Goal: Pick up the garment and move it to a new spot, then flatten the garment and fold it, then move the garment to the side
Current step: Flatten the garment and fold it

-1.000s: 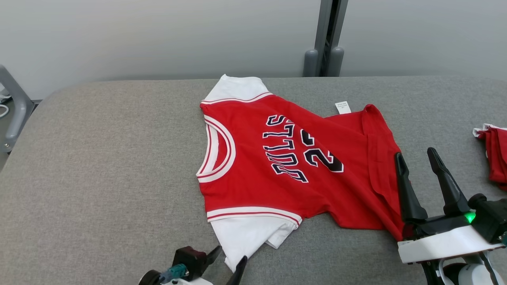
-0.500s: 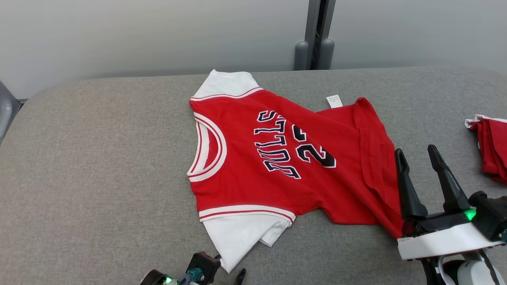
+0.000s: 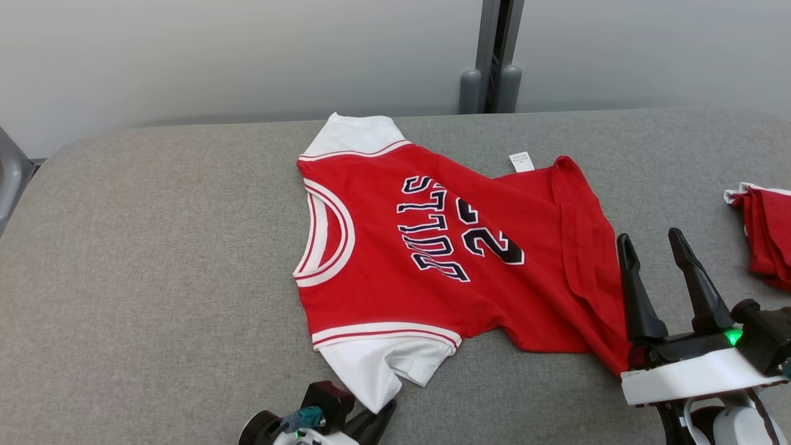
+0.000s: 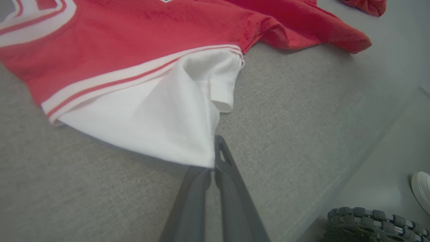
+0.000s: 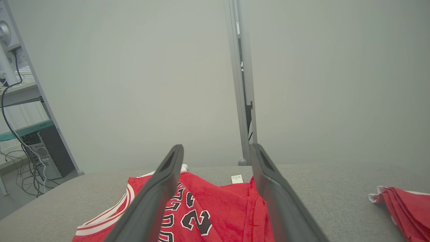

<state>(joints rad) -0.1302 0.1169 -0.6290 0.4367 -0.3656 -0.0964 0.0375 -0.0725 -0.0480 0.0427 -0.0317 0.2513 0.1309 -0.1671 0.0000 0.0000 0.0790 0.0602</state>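
Left wrist view: your left gripper (image 4: 212, 160) clamps the near white sleeve (image 4: 147, 124) tip, the garment (image 4: 134, 43) lying beyond it toward your splayed right gripper (image 3: 649, 237).

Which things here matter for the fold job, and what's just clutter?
In the job: red Bulls jersey; left gripper, shut on its white sleeve; right gripper, open near its hem; grey table.
Lying about: red garment stack at the table's right edge; grey post behind; white shoe on the floor.
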